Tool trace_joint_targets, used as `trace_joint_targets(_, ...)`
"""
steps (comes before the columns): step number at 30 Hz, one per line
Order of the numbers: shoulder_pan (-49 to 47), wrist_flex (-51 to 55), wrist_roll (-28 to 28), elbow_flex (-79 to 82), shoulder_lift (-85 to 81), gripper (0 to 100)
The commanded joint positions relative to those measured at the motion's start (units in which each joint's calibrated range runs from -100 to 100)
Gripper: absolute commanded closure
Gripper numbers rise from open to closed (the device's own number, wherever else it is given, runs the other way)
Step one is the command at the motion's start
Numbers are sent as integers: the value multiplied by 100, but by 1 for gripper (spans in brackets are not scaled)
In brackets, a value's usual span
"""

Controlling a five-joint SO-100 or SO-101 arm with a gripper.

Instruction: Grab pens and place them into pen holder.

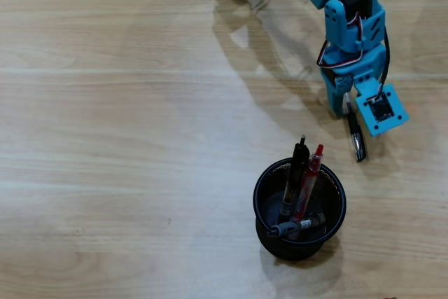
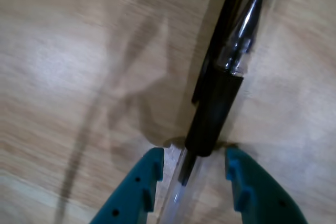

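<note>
Teal gripper [image 2: 194, 169] fingers [image 2: 144, 182] are standing apart on either side of the clear pen with black cap [image 2: 220, 98], which is lying on the wooden table [image 2: 63, 66], neither fingertip visibly pressing it. Seen from overhead, that pen [image 1: 357, 139] is lying just up and right of the black mesh pen holder [image 1: 262, 201], which is holding the black pen [image 1: 297, 173], the red pen [image 1: 310, 180] and the grey pen [image 1: 297, 227].
</note>
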Motion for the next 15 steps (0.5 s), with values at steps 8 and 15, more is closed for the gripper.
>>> trace_joint_targets(8, -26, -6, -88, -179, 101, 98)
trace_joint_targets(15, 29, 11, -42, -242, 76, 98)
